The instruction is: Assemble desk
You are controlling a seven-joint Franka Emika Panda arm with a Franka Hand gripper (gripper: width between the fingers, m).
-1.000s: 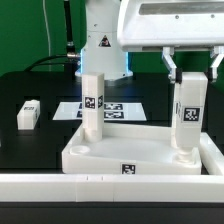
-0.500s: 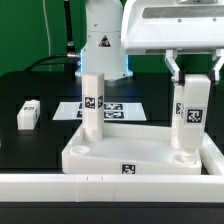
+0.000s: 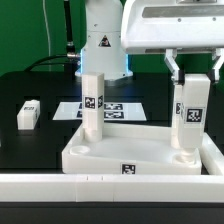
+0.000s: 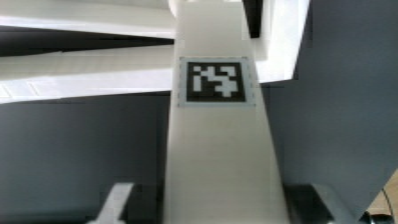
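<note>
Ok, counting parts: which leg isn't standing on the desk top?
The leg lying flat at the exterior view's left; the other two legs stand upright.

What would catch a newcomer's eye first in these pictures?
The fingers clasp an upright tagged leg on the desk top's corner at the exterior view's right. A second leg stands toward its left, and a third leg lies loose on the black table.
</note>
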